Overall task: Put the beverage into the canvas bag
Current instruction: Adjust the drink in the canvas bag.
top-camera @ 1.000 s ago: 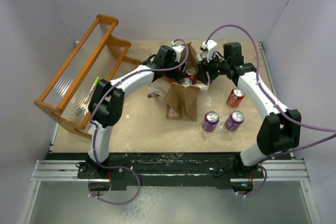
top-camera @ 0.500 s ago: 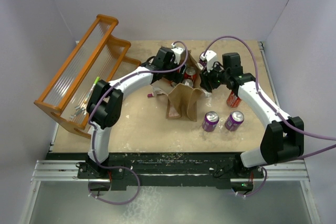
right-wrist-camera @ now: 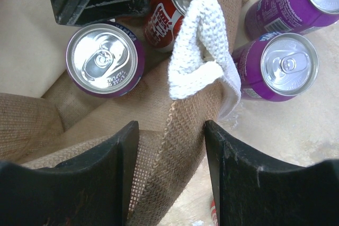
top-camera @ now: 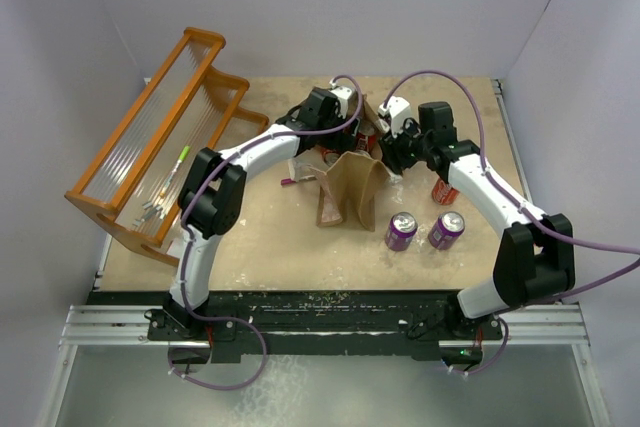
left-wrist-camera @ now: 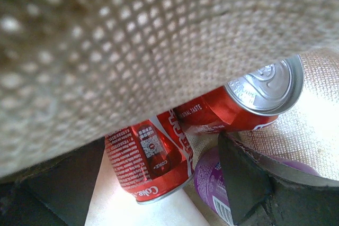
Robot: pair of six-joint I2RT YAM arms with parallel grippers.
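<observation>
We judged the job to be about midway. The bag (top-camera: pixel 350 192) sat slumped in the middle of the table (top-camera: pixel 250 237). Both arms reached to its mouth at the far end, so the step in hand seemed to be holding that mouth open, not carrying a drink.

Inside it we saw two red cans (left-wrist-camera: pixel 151 157) lying on their sides and a purple can (right-wrist-camera: pixel 105 59) beside them. Two more purple cans stood just past its far rim, and three more drinks stood on the table to the right of the bag. Two were loose purple cans (top-camera: pixel 401 230) on the near side. The third was a loose red can (top-camera: pixel 443 190) just beyond them, partly hidden under the right arm.

The right pincer (right-wrist-camera: pixel 170 130) was pinching the bag's rim. The woven wall filled the gap between its fingers (right-wrist-camera: pixel 95 183), and the white handle (right-wrist-camera: pixel 196 62) lay just past the tips. The left pincer (left-wrist-camera: pixel 159 152) was spread wide inside the bag with the cloth draped over it. The cans lay beyond its tips, and we could not see it gripping any of them.

We reckoned the next move called for one arm to let go and fetch a loose can. The right arm was nearest to them, so the left pincer would then have to keep the mouth open on its own. The slack rim might well fold shut once released.
</observation>
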